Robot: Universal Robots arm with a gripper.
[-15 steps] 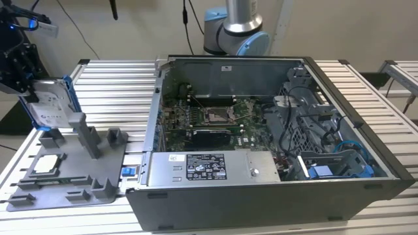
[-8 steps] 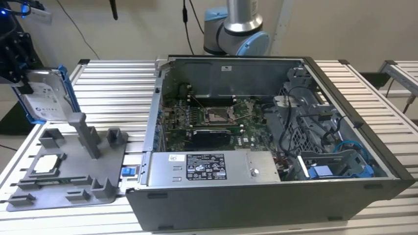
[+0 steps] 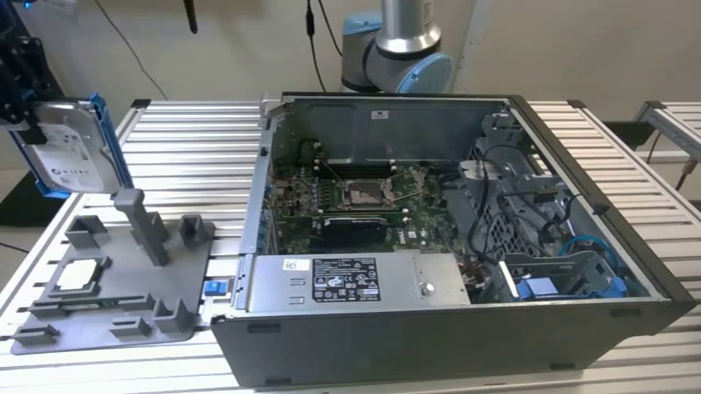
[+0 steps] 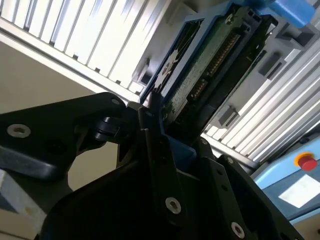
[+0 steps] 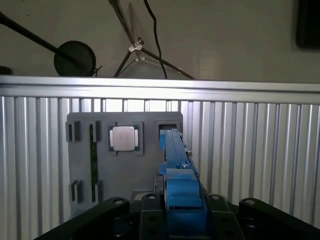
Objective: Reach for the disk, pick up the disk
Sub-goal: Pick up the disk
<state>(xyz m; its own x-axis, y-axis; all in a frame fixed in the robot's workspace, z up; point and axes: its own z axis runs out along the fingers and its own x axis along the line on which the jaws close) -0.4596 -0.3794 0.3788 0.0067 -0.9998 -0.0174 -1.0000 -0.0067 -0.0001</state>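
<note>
The gripper (image 3: 28,123) stood at the far edge of the exterior view's left, closed on the disk (image 3: 71,148) and holding it upright by one edge, label facing the room. The disk hung above the far end of the grey tray (image 3: 121,287), apparently clear of the tray's posts and of the slatted table (image 3: 186,131) behind it. In the second wrist view the black fingers (image 4: 150,125) pinched the disk (image 4: 200,65) from both sides, its green circuit board and blue bracket running away from the gripper (image 4: 150,107). In the first wrist view the disk (image 5: 175,150) showed edge-on, blue, reaching straight out from the gripper (image 5: 177,197) over the tray (image 5: 125,175) (I could not tell how high it hung there). The small square chip (image 5: 123,137) lay in its pocket on the tray, just beside the disk's line. To the exterior view's right sat the open case (image 3: 438,336), the arm (image 3: 400,49) rising behind it.
</note>
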